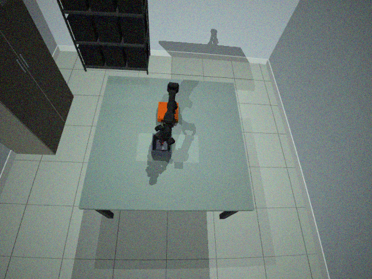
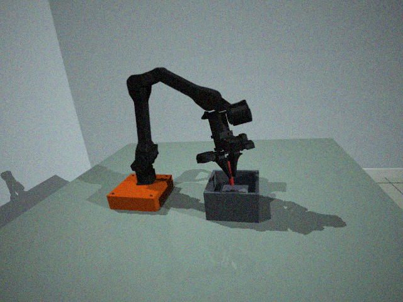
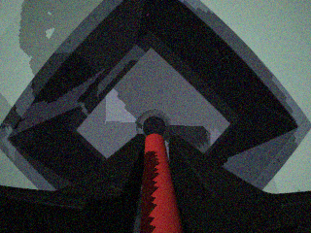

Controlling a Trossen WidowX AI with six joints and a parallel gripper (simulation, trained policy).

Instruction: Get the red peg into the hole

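The open dark grey box point(image 1: 161, 155) point(image 2: 232, 207) point(image 3: 266, 159) stands on the table. A grey plate point(image 2: 240, 187) point(image 3: 165, 80) lies at its bottom, with a round dark hole point(image 3: 154, 124) ringed by a lighter rim. My gripper point(image 1: 163, 140) point(image 2: 231, 173) point(image 3: 156, 142) is shut on the red peg point(image 2: 228, 165) point(image 3: 164, 199), its fingertips just above the box opening. The peg leans slightly from upright and its lower end points down at the plate. In the wrist view that end meets the hole's near edge. Whether it has entered the hole cannot be told.
The box walls surround the peg's lower part on all sides. The arm's orange base point(image 1: 162, 111) point(image 2: 138, 192) stands on the pale green table point(image 1: 216, 180) point(image 2: 130, 253), a little behind the box in the top view. Arm shadows fall across the table.
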